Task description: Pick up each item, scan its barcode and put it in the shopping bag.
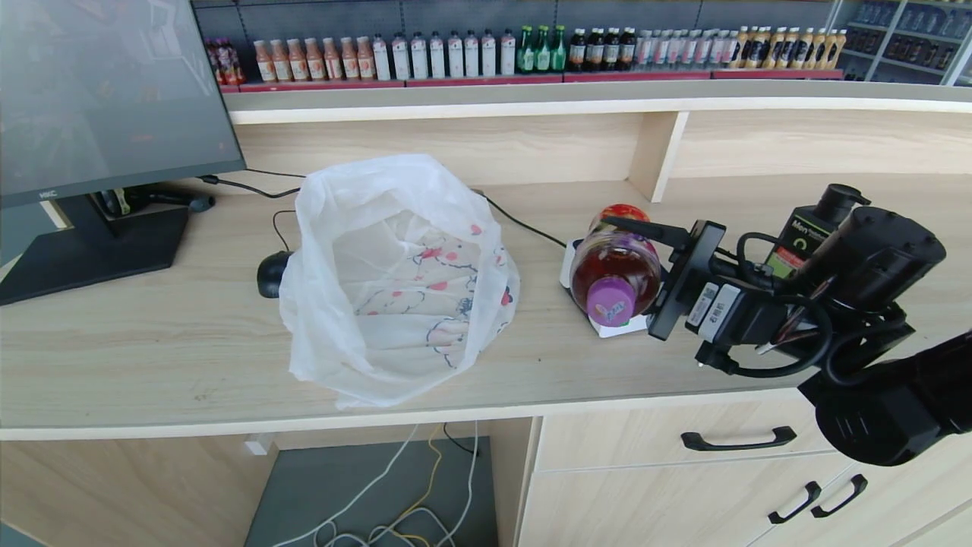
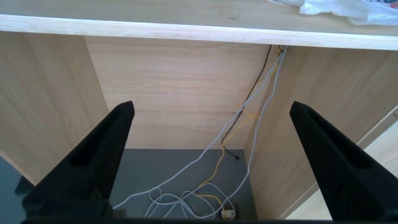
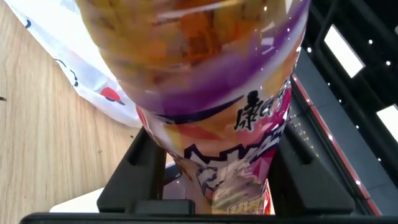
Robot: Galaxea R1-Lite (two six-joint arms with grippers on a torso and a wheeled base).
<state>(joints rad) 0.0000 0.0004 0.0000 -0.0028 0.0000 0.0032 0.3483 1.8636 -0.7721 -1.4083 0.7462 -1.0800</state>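
Observation:
A drink bottle [image 1: 615,270] with a purple cap and dark red liquid lies sideways in my right gripper [image 1: 636,262], which is shut on it. The cap points toward the counter's front. The bottle hangs just above a small white scanner box [image 1: 616,329] on the counter. In the right wrist view the bottle [image 3: 211,93] sits between the two black fingers [image 3: 134,174]. The white plastic shopping bag [image 1: 395,273] stands open at the counter's middle, left of the bottle. My left gripper [image 2: 211,165] is open in front of the counter, facing the knee space with cables.
A black pump bottle [image 1: 816,224] stands behind my right arm. A monitor [image 1: 99,83] on its stand is at the far left, with a black mouse [image 1: 271,273] beside the bag. Shelves of bottles [image 1: 531,49] line the back. Drawers [image 1: 736,439] sit under the counter.

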